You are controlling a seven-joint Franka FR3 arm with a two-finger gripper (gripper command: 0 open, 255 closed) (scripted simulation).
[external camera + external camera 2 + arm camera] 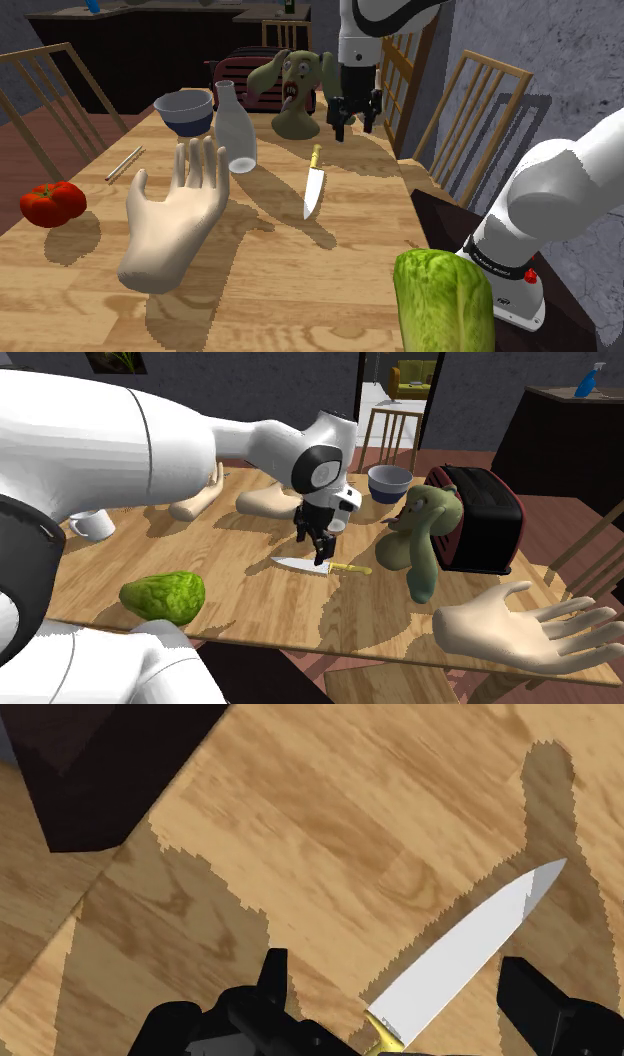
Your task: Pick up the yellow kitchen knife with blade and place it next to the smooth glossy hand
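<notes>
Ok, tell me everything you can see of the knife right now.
The knife has a plain white pointed blade and a short yellow handle. It lies flat on the wooden table, to the right of the pale hand in the shoulder view, handle toward the green figurine. The open gripper hangs over its handle end, fingers either side, not touching; the table alone bears it.

Site I'm working: home dining room. Wooden table, slat-back chairs round it, red toaster and blue bowl on it, dark cabinets behind, doorway onto a yellow sofa.
</notes>
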